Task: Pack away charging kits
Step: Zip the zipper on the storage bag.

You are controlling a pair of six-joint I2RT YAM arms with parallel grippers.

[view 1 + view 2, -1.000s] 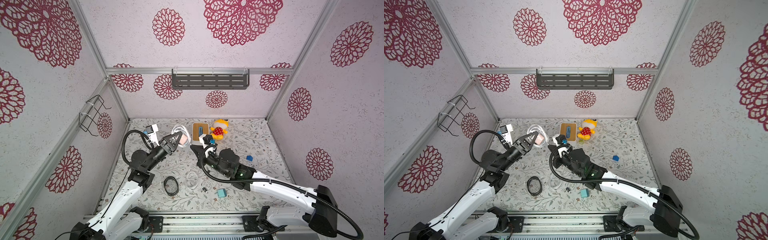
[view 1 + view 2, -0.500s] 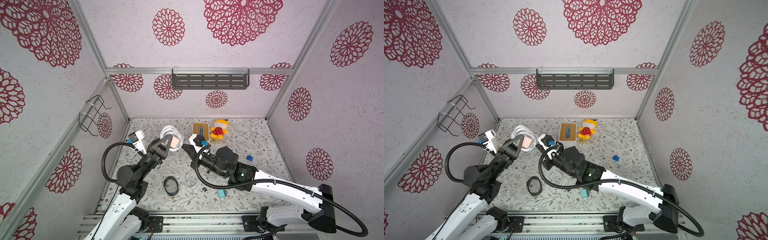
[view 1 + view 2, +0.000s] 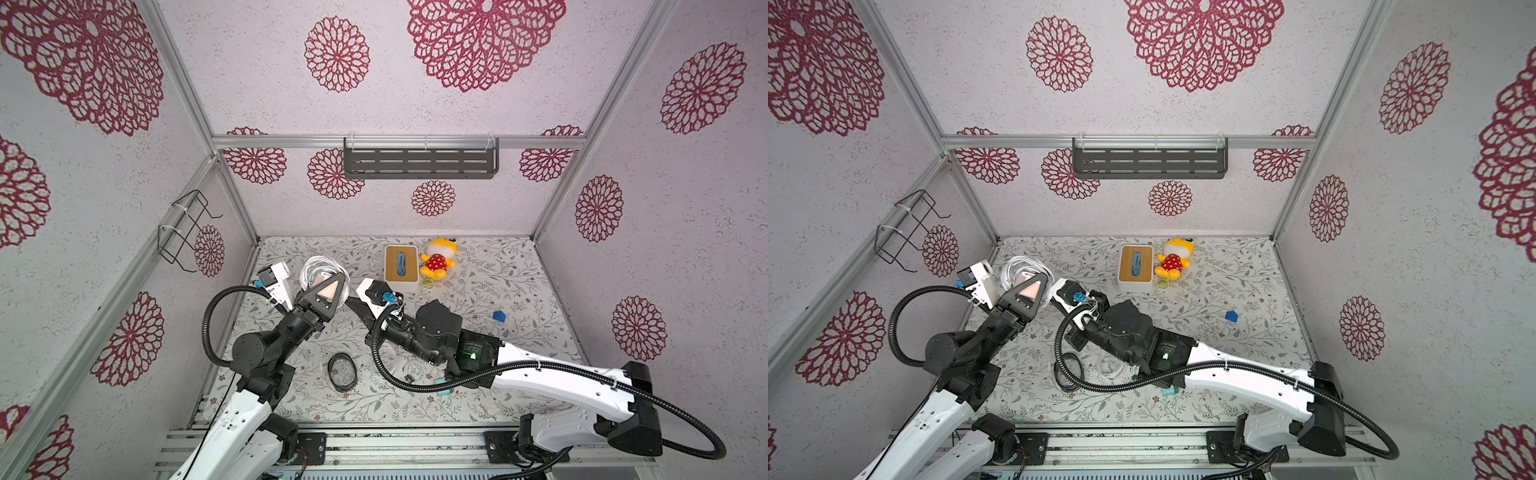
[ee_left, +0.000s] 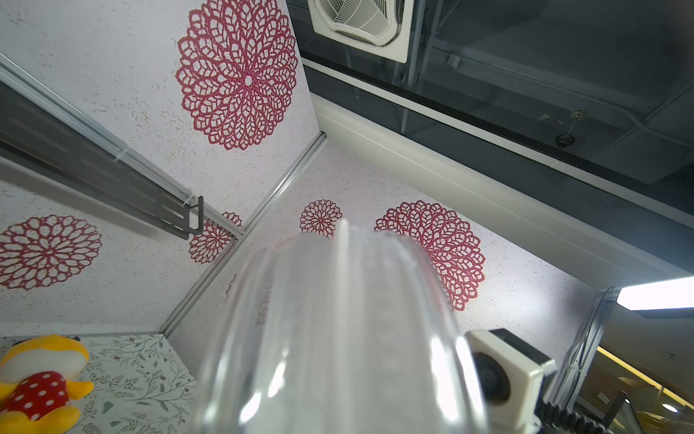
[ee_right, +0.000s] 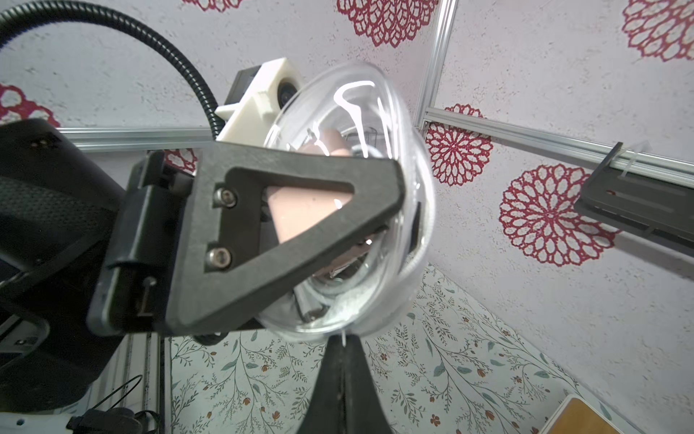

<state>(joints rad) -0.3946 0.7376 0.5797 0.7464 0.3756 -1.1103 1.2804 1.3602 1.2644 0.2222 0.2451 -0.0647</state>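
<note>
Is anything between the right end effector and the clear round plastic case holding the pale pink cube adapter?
Nothing visible. The shut right end effector sits at the rim of the clear round plastic case, gripped by the left end effector.

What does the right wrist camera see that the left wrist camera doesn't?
Only the right wrist view: the left gripper clamping the clear case, with the pink adapter inside, and the shut right gripper. Only the left wrist view: the yellow plush toy and a ceiling vent. Both: the clear case, the flowered walls and the leafy table.
</note>
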